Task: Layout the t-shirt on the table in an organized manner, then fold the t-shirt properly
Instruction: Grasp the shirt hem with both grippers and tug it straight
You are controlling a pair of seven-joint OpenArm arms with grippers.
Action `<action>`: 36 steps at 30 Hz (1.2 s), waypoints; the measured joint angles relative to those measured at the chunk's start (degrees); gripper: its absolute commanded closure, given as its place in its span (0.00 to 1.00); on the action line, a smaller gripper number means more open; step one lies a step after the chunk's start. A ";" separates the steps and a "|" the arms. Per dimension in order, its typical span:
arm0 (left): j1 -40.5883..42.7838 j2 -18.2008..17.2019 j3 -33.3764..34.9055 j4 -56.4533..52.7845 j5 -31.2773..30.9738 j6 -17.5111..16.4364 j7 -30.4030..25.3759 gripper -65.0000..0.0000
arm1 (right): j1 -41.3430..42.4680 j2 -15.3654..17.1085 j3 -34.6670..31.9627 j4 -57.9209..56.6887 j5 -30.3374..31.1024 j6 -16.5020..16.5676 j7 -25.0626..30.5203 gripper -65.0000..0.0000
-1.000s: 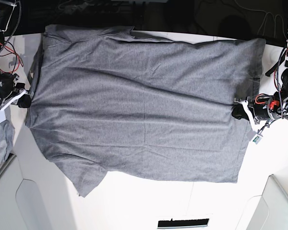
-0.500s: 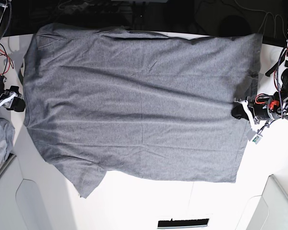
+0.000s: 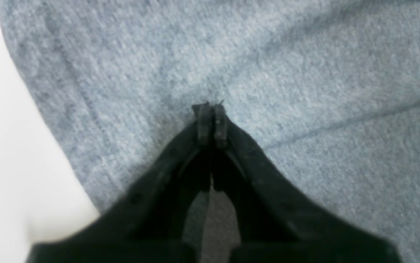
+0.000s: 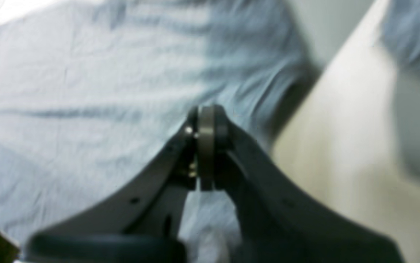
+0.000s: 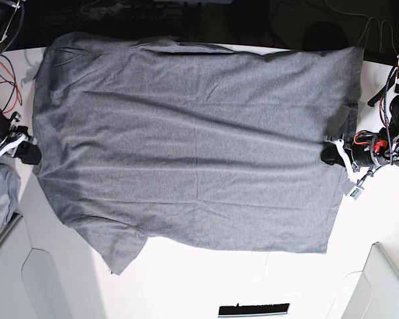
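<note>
Heather-grey knit t-shirt covers the white worktop; left pincer clamped on its hem; right pincer together, empty; a second grey cloth lies nearby.

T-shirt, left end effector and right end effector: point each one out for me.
t-shirt [image 5: 193, 146], base view, middle of the spread body.
left end effector [image 3: 210, 122], left wrist view, closed tips over grey fabric.
right end effector [image 4: 205, 126], right wrist view, closed tips.

Bright on the white table, dark past its far edge; blurry wrist views, worst in the right one.
</note>
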State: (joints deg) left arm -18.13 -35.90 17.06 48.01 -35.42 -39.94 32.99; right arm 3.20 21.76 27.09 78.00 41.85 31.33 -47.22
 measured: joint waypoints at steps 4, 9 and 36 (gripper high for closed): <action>-0.15 0.00 -0.04 0.09 -1.01 -0.02 2.01 1.00 | -3.37 -2.82 -3.34 -0.11 -3.93 0.44 0.28 1.00; -0.11 -0.13 -0.07 0.09 -2.16 -0.02 3.43 1.00 | -7.23 -4.09 -4.59 -0.44 -11.32 0.42 6.82 1.00; -6.62 8.04 -0.13 -2.69 16.61 11.06 -3.98 1.00 | 15.45 -3.78 -4.50 -25.16 -15.82 0.00 12.48 1.00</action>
State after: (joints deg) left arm -24.75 -27.86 16.93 45.32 -18.81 -28.88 29.02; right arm 18.65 17.98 22.59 52.84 26.02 31.33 -34.74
